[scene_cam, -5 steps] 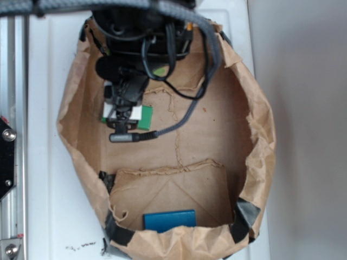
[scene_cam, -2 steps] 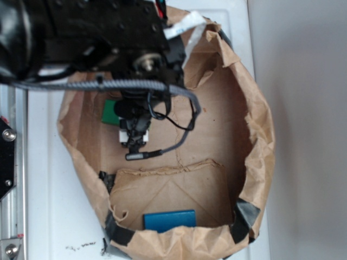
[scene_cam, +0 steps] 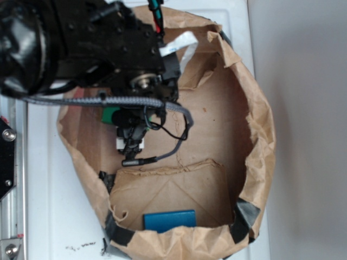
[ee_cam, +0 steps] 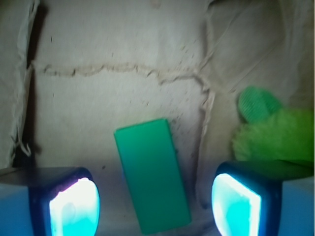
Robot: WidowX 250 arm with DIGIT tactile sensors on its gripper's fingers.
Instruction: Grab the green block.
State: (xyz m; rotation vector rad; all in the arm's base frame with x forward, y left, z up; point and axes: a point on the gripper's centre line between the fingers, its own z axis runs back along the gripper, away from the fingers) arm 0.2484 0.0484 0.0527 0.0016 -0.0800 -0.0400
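Inside the paper bag (scene_cam: 255,141), green block (ee_cam: 151,174) between the parted tool (ee_cam: 155,206), blue block (scene_cam: 169,220) near rim

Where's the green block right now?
In the wrist view the green block lies flat on the brown paper, between the open gripper fingers, left of the fuzzy plush toy.

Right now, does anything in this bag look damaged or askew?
Yes. The brown paper lining is torn, ragged cracks crossing its floor. The green block lies tilted between the open gripper's fingers, not square to them.
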